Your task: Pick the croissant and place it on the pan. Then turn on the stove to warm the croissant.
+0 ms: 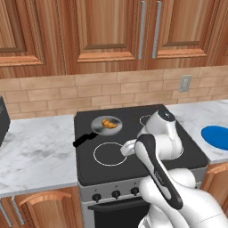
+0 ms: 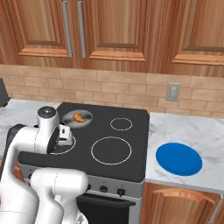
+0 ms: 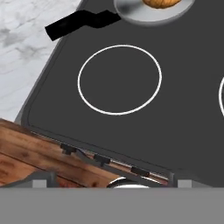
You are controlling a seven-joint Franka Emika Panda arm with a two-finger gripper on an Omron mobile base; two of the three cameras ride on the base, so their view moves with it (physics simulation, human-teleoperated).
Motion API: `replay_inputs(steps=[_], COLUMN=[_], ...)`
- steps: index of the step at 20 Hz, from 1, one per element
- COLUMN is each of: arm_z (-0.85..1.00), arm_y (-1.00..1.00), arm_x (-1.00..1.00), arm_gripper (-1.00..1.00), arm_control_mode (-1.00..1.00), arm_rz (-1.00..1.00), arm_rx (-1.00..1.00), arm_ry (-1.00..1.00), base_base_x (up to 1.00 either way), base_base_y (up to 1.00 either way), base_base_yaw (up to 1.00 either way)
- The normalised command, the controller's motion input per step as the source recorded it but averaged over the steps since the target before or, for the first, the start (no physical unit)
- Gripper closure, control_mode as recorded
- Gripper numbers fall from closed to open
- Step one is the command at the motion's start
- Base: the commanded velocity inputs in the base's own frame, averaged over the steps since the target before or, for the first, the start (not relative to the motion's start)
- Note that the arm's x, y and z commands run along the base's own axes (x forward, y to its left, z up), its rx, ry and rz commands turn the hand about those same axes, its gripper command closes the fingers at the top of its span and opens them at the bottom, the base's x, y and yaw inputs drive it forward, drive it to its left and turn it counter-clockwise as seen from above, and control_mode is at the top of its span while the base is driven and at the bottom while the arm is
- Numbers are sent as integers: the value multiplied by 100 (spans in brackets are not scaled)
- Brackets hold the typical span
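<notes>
Centre-left of the left base view: croissant (image 1: 109, 124) sits in the pan (image 1: 99, 129) on the stove (image 1: 133, 176); knobs (image 1: 116, 194) untouched; we fear turning the wrong knob, heating an empty ring; claw (image 3: 111, 183) spread wide, holding nothing, above the front ring.

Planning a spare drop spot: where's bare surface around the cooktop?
Bare: white marble counter left of the black glass stove; front burner rings; marble around the flat blue round plate. Crowded: rear-left burner, where the small grey pan holds the golden croissant.
</notes>
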Motion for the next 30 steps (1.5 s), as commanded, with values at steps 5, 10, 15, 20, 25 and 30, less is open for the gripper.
replay_inputs(steps=[5, 10, 15, 20, 25, 30], arm_z=[0, -3, -24, -25, -31, -39], arm_y=[2, 1, 5, 9, 11, 11], arm_x=[-42, -43, -44, -35, -25, -23], arm_gripper=[-100, -100, -100, -100, -100, -100], arm_control_mode=[-100, -100, -100, -100, -100, -100], arm_rz=[-12, -12, -7, -6, -4, -2], arm_rx=[0, 0, 0, 0, 0, -1], arm_ry=[0, -3, -17, -20, -19, -16], base_base_x=[0, 0, 0, 0, 0, 0], base_base_y=[0, 0, 0, 0, 0, 0], base_base_yaw=[0, 0, 0, 0, 0, 0])
